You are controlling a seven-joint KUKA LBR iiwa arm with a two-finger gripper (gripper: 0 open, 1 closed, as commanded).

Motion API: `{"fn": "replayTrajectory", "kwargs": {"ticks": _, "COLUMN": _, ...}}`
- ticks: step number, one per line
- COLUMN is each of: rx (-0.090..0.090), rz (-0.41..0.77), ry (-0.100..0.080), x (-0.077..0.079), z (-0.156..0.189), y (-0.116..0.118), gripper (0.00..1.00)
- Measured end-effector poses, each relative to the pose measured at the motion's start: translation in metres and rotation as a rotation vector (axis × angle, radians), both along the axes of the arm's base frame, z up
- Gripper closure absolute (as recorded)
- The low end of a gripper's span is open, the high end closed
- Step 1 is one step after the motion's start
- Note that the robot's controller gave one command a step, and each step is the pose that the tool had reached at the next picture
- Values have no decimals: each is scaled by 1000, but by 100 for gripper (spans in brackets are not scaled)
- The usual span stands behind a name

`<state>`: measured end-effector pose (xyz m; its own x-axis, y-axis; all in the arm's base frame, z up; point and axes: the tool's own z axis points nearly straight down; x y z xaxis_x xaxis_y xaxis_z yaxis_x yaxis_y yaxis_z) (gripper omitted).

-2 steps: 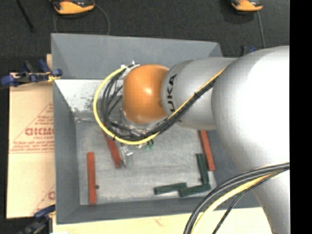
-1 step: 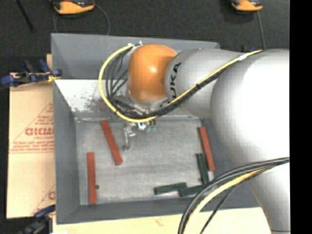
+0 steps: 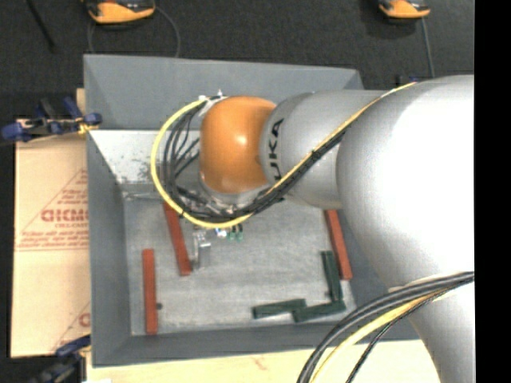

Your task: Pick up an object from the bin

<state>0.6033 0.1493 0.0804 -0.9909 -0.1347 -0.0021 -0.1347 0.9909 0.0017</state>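
Note:
My gripper point(image 3: 201, 251) hangs low in the left half of the bin, under the arm's orange cover. Right beside it, on its left, a red-brown flat stick point(image 3: 177, 242) lies slanted on the bin floor, its lower end close to the gripper's tip. Whether the two touch I cannot tell. A second red-brown stick point(image 3: 148, 290) lies upright along the left wall, further left and nearer the front.
A third red-brown stick point(image 3: 338, 247) lies along the right wall. Dark green strips form an L in the front right corner: one upright point(image 3: 332, 281), two flat along the front point(image 3: 279, 311). The arm covers the bin's back and right.

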Motion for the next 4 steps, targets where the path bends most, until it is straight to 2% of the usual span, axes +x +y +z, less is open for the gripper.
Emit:
{"fn": "replayTrajectory", "kwargs": {"ticks": 1, "rx": 0, "rz": 141, "ry": -4, "x": 0, "z": -9, "y": 43, "gripper": 0}}
{"fn": "replayTrajectory", "kwargs": {"ticks": 2, "rx": -8, "rz": 275, "ry": -6, "x": -18, "z": -8, "y": 70, "gripper": 0}}
{"fn": "replayTrajectory", "kwargs": {"ticks": 3, "rx": -18, "rz": 260, "ry": -4, "x": -62, "z": -7, "y": 77, "gripper": 0}}
{"fn": "replayTrajectory", "kwargs": {"ticks": 4, "rx": -14, "rz": 581, "ry": -13, "x": -123, "z": 0, "y": 77, "gripper": 0}}
